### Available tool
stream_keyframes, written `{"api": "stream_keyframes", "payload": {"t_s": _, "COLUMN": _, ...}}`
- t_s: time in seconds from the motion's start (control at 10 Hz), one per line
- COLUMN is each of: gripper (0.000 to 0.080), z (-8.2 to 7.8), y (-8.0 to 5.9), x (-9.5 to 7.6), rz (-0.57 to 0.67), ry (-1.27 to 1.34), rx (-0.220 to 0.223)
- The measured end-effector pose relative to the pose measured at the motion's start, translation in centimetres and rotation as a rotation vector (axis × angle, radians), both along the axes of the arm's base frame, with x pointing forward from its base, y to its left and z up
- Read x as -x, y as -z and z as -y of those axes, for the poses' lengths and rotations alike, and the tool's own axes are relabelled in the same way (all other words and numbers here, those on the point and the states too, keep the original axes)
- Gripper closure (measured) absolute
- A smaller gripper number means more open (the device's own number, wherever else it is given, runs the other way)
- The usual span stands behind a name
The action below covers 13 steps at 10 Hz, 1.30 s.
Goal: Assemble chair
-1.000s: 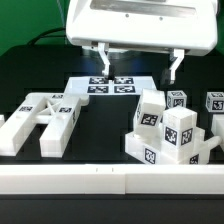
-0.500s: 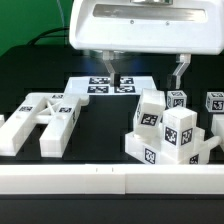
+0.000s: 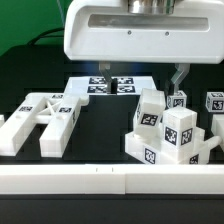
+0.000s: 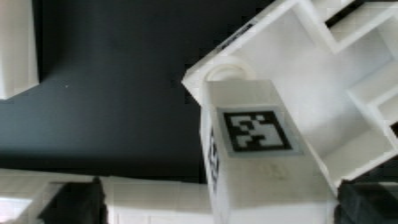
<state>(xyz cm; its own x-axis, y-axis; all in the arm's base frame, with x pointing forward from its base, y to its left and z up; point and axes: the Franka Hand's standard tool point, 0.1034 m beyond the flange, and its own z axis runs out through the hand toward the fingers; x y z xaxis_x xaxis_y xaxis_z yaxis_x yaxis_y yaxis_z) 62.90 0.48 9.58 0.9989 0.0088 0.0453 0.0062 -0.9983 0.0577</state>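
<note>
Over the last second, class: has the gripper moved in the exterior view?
Yes. The gripper has come down toward the marker board; its fingertips now sit lower in the view.

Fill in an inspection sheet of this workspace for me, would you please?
Surface: black tabletop with a white rail along the near edge; the marker board lies flat at the back.
Job's things: loose chair parts, with a frame-shaped piece at the exterior view's left and a cluster of tagged blocks at its right, apart from the frame.
Clutter: nothing seen.
Grippers: pincer open and empty, above the back of the table; the wrist view shows a tagged white part beneath it.
Cables: one dark line, perhaps a cable, at the back.
Surroundings: green backdrop.
</note>
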Motion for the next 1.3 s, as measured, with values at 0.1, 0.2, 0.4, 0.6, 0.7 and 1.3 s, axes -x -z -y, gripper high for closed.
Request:
{"api": "stream_keyframes", "payload": {"t_s": 0.1, "gripper": 0.015, "z": 0.07, "y": 0.41, "x": -0.21, "rz": -0.002, "ry": -0.001, "rx": 0.004}}
{"api": "stream_keyframes", "payload": {"t_s": 0.2, "gripper": 0.015, "z": -0.03, "y": 0.77, "x": -0.2, "rz": -0.002, "ry": 0.002, "rx": 0.006}}
{"api": "stream_keyframes", "payload": {"t_s": 0.4, "gripper": 0.015, "z": -0.16, "y": 0.91, "x": -0.14, "rz": -0.004, "ry": 0.005, "rx": 0.005}}
{"api": "stream_keyframes", "payload": {"t_s": 0.6, "gripper": 0.015, "z": 0.11, "y": 0.91, "x": -0.15, "rz": -0.004, "ry": 0.006, "rx": 0.005}}
{"api": "stream_keyframes", "payload": {"t_s": 0.7, "gripper": 0.0266, "z": 0.11, "y": 0.91, "x": -0.15, "rz": -0.004, "ry": 0.006, "rx": 0.005}}
{"api": "stream_keyframes", "payload": {"t_s": 1.3, "gripper": 0.0506, "z": 0.23, "y": 0.88, "x": -0.12, "rz": 0.008, "ry": 0.031, "rx": 0.005}}
